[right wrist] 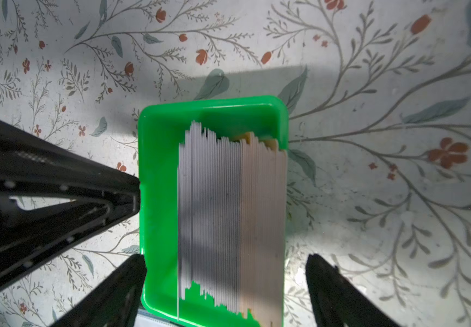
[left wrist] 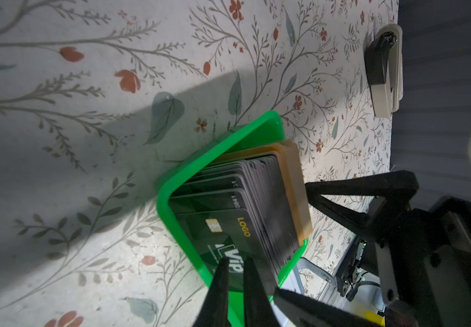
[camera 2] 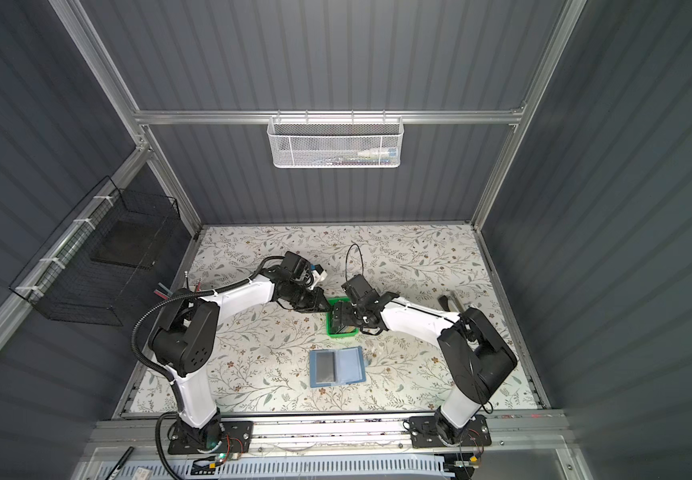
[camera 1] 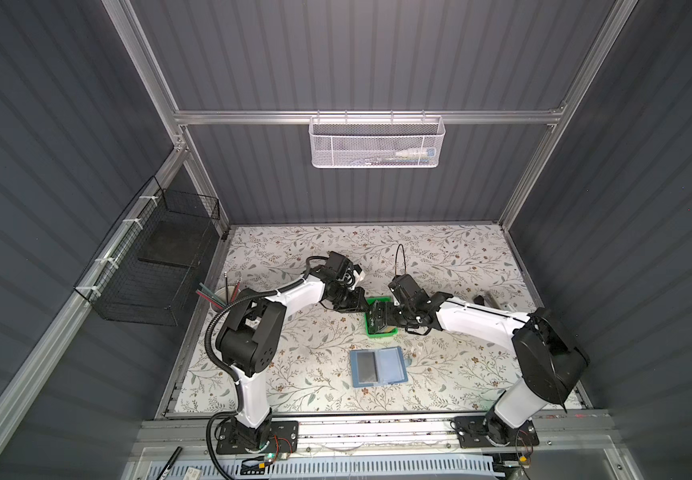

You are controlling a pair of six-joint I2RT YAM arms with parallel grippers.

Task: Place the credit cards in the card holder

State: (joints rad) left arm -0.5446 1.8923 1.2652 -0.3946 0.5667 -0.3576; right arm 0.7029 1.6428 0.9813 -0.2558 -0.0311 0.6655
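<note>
Floral tabletop [left wrist: 58,175], green tray [left wrist: 164,189], card [left wrist: 200,226] marked VIP, LOGO

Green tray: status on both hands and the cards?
Left hand nearly closed at green tray rim, grip unclear. Right hand open, straddling tray. Credit cards on edge in tray. Card holder open, unobstructed.

A green tray [right wrist: 159,198] lies on the flowered table cover [right wrist: 370,113]. In it the credit cards [right wrist: 228,203] stand on edge, mostly grey-white, some tan at one end. The right gripper [right wrist: 225,260] straddles the tray, its jaws wide apart. The left gripper [right wrist: 132,189] meets the tray's outer wall.
</note>
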